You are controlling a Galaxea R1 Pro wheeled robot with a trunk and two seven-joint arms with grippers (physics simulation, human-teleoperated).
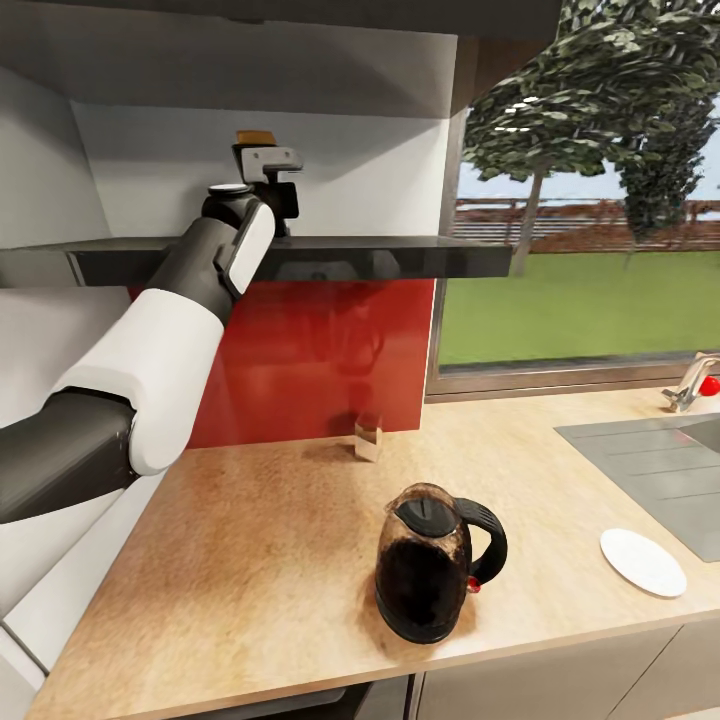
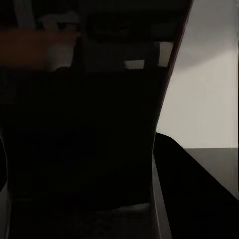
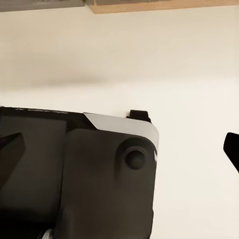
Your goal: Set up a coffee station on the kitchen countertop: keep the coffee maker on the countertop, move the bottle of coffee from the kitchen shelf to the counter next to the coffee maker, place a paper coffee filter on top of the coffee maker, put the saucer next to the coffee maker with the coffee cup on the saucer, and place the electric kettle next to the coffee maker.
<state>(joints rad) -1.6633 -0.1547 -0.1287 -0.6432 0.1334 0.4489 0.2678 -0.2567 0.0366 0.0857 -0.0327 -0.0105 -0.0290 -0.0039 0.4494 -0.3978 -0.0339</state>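
Nearest on the wooden countertop (image 1: 250, 560) stands the dark electric kettle (image 1: 432, 574), the white saucer (image 1: 642, 561) beside the sink (image 1: 650, 460). Up on the dark shelf (image 1: 300, 258), the left gripper (image 1: 268, 165) hides most of an amber-topped bottle (image 1: 256, 137); whether its fingers are clamped is unclear. Right gripper fingertips (image 3: 11, 149) stand wide apart.
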